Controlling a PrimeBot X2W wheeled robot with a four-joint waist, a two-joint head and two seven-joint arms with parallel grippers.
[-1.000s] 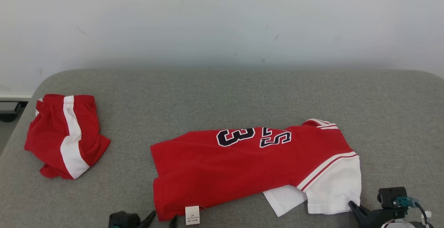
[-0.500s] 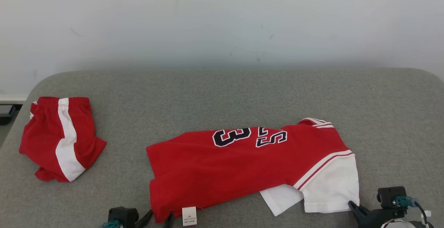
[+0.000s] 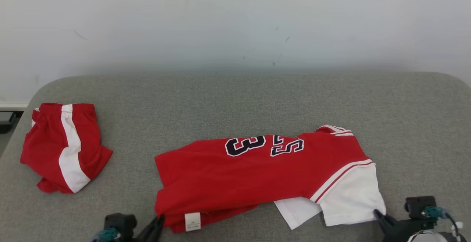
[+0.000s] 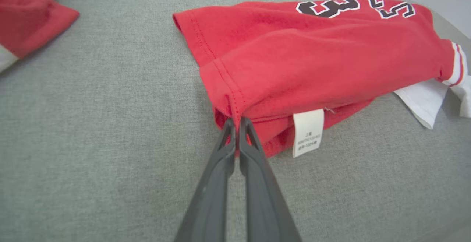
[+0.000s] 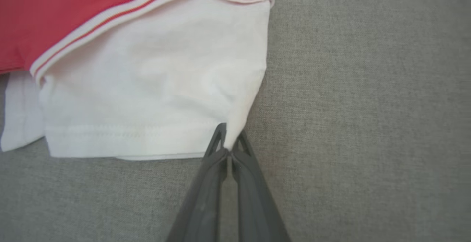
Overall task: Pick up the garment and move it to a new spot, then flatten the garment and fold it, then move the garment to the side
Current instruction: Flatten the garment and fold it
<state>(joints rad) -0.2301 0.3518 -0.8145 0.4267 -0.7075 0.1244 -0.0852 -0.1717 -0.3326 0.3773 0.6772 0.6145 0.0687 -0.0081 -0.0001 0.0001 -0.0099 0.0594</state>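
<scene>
A red jersey [image 3: 250,175] with dark numbers and white sleeves lies folded lengthwise across the grey cushioned surface [image 3: 235,102]. My left gripper [image 3: 160,219] is shut on its near-left hem corner, beside the white care label [image 4: 307,132]. In the left wrist view the left gripper [image 4: 237,121] pinches the red hem [image 4: 230,102]. My right gripper [image 3: 377,213] is shut on the near corner of the white sleeve [image 3: 351,201]; the right wrist view shows the right gripper [image 5: 230,133] pinching the sleeve [image 5: 154,83].
Red shorts [image 3: 62,146] with a white stripe lie crumpled at the far left of the surface. A pale wall [image 3: 235,21] rises behind the surface. Bare grey fabric stretches behind the jersey and to its right.
The left gripper has closed on the jersey's near-left hem, bunching the edge. The right gripper has pulled the sleeve corner slightly. Earlier the camera shifted, moving the scene a little left.
</scene>
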